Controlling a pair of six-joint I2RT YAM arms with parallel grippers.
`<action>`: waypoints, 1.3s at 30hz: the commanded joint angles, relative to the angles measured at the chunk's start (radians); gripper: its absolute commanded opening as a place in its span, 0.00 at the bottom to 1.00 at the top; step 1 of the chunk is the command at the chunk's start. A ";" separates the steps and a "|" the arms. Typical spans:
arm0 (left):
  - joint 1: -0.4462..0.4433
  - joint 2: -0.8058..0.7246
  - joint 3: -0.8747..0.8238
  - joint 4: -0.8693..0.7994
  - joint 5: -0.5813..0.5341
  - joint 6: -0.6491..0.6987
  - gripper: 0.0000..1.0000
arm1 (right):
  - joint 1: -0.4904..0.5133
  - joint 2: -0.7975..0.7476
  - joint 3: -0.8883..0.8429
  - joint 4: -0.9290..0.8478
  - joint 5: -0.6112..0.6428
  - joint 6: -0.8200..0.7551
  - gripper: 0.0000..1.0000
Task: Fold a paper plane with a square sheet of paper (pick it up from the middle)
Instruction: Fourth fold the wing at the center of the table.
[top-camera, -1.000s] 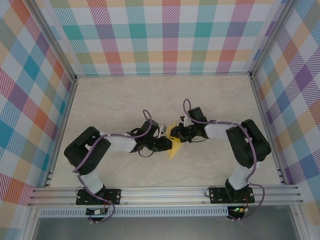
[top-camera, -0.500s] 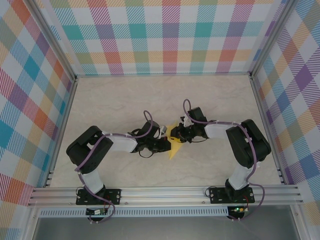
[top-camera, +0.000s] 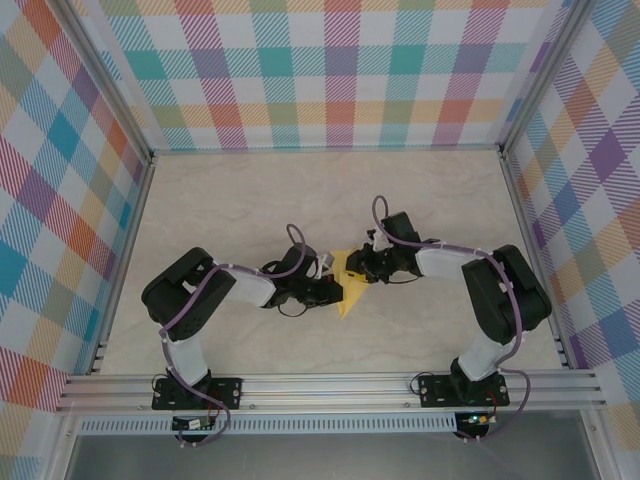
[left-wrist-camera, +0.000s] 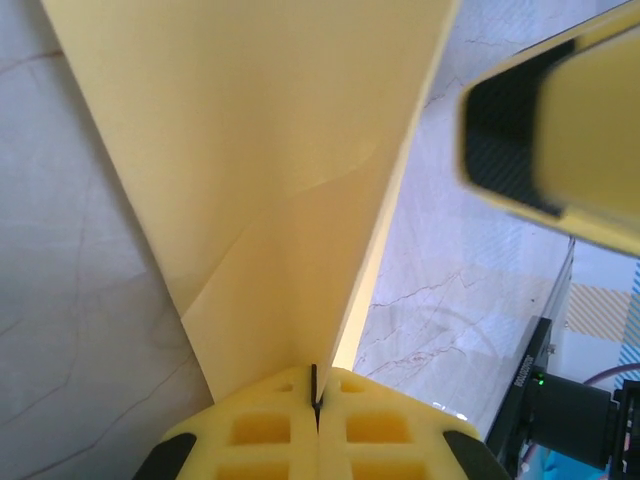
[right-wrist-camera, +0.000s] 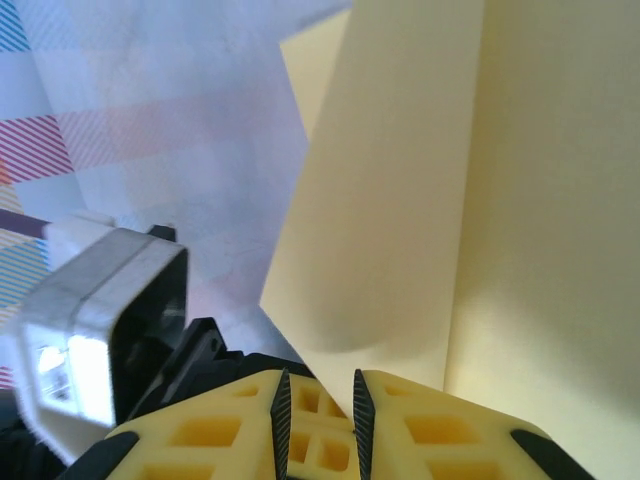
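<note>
the left hand (left-wrist-camera: 316, 388) was pressed together on the square sheet of paper (left-wrist-camera: 250, 150), its narrow end caught in the thin seam between the two pads (left-wrist-camera: 260, 430). the right hand (right-wrist-camera: 318, 395) faced it from the other side. its fingers stood a narrow slot apart with the sheet's lower edge running down toward that slot, and i could not tell whether they gripped it.

from above, the sheet sat between the two hands near the middle of the tabletop (top-camera: 250, 200), a small yellow angular shape with one point aimed at the near edge. it looked raised off the surface on the side where the hands met. i judged this arrangement to be deliberate: one hand anchored the paper so the other could work a flap or crease against it without the whole thing sliding.

the paper was thin, matte, pale yellow. it was already layered: a soft diagonal crease crossed it in the left wrist view, and one long straight edge caught the light. the pads were yellow too, moulded in a waffle grid with dark toothed inner edges. the tabletop was pale with faint marble veining.
</note>
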 joint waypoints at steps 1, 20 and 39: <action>0.019 0.013 -0.017 0.044 0.023 -0.017 0.00 | -0.009 -0.047 -0.030 -0.014 0.006 -0.027 0.26; 0.037 0.038 -0.041 0.093 0.049 -0.075 0.00 | 0.017 0.080 0.022 0.135 -0.124 0.026 0.20; 0.057 0.045 -0.060 0.083 0.060 -0.105 0.00 | 0.016 0.158 0.034 0.126 -0.084 0.039 0.21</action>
